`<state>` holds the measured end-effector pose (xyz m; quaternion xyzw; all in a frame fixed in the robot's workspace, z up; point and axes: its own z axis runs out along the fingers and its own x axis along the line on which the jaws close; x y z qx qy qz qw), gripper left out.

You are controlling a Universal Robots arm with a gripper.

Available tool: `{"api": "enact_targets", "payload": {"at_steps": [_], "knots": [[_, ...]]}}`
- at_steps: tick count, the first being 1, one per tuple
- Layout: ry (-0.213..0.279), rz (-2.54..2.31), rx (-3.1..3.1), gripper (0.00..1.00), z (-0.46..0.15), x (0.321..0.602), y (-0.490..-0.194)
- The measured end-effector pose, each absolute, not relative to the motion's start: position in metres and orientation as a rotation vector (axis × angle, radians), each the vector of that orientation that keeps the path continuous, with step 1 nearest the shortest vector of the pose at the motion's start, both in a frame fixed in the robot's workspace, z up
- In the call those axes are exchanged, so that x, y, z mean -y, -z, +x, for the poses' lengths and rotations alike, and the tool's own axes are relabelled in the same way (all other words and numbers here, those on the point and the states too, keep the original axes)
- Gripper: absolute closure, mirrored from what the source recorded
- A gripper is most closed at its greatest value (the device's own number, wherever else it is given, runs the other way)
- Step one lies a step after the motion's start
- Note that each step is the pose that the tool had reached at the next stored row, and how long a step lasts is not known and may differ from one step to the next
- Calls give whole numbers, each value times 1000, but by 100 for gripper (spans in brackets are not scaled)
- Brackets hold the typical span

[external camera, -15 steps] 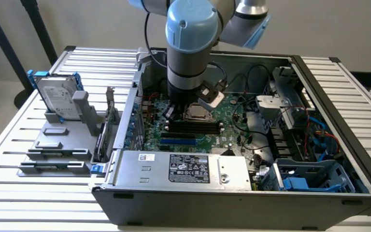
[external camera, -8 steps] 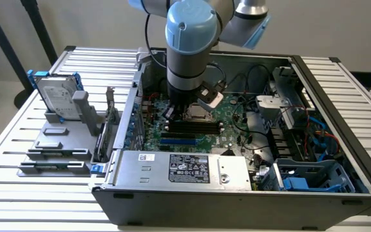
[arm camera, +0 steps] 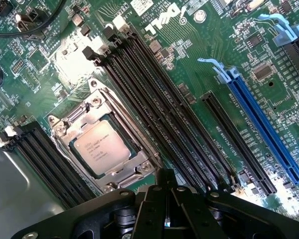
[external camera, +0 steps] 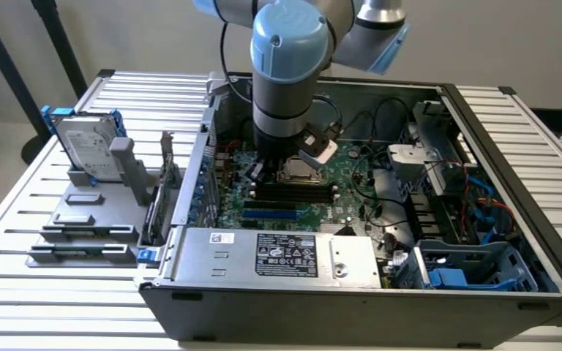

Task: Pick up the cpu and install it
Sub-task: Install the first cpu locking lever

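Silver-grey metal marks the cpu (arm camera: 100, 146), which lies flat inside its socket frame (arm camera: 103, 144) on the green motherboard (arm camera: 189, 59), just beside my gripper (arm camera: 165, 198). My jaws are closed with nothing between them. The print on the chip's lid is too fine to read. White lettering on the board reads DELL. Beside the socket I count four long black memory slots (arm camera: 159, 119), further out one blue expansion slot (arm camera: 261, 127); another black bank is cut off by the grey case wall. In the exterior view my arm (external camera: 289, 66) leaves most of the socket visible inside the open computer case (external camera: 359, 292); one hard drive (external camera: 88, 150) stands outside, toward the exterior view's left.
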<state>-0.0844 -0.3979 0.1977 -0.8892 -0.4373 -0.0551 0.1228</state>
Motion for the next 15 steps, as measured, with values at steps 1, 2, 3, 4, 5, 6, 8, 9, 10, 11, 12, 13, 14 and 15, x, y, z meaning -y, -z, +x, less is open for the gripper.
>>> {"api": "enact_targets", "payload": {"at_steps": [1, 2, 3, 4, 5, 6, 8, 9, 10, 11, 12, 13, 14, 15], "knots": [[161, -2594, 1276, 89, -84, 398, -197], [162, -2594, 1276, 89, -84, 397, -197], [162, -2594, 1276, 89, -84, 397, -197], [163, -2594, 1276, 89, -84, 397, -196], [162, -2594, 1276, 89, -84, 397, -196], [162, -2594, 1276, 89, -84, 397, -196], [162, -2595, 1277, 89, -84, 397, -196], [161, -2596, 1277, 89, -84, 397, -196], [160, -2598, 1278, 89, -84, 397, -196], [157, -2601, 1279, 89, -84, 397, -196], [156, -2603, 1280, 89, -84, 397, -196], [155, -2605, 1281, 89, -84, 397, -196], [154, -2606, 1282, 89, -84, 397, -197], [153, -2607, 1282, 89, -84, 397, -197]]}}
